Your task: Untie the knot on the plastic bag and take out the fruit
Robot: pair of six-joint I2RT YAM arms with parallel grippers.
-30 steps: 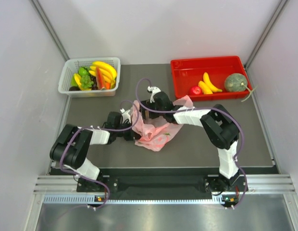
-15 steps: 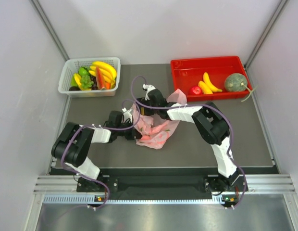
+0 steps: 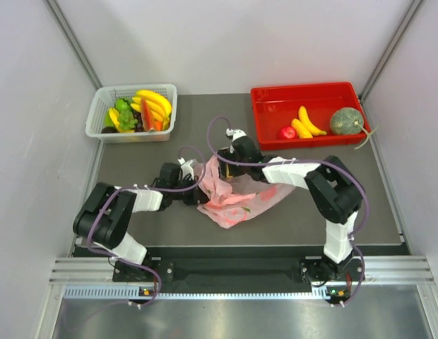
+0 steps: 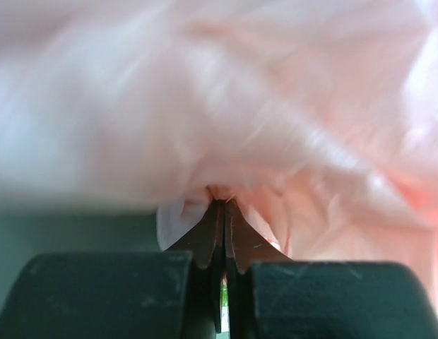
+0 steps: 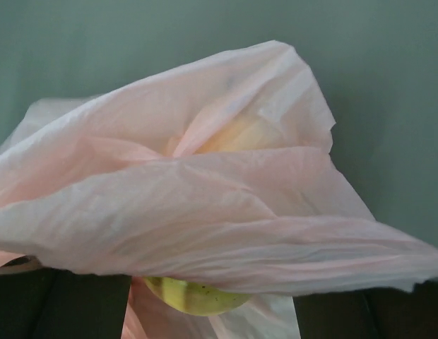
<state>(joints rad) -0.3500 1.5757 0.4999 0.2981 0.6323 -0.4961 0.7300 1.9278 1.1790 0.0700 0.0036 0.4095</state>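
The pink plastic bag (image 3: 240,198) lies crumpled between the arms, and I can make out no knot. My left gripper (image 3: 200,198) is shut on the bag's left edge. In the left wrist view its tips (image 4: 224,203) pinch the pink film (image 4: 289,120). My right gripper (image 3: 229,161) is at the bag's top with film draped over it. In the right wrist view the bag (image 5: 205,205) hides the fingertips of the right gripper (image 5: 212,272), and a pale yellow-green round fruit (image 5: 194,298) sits between the jaws.
A red tray (image 3: 268,95) at the back right holds small bananas (image 3: 307,123), a red fruit (image 3: 287,133) and a green melon (image 3: 346,121). A white basket (image 3: 99,106) at the back left holds larger bananas, grapes and slices.
My right gripper went left into the bag, then drew back to the right, and the bag stretched out rightward. My left gripper stayed shut on the bag's edge.
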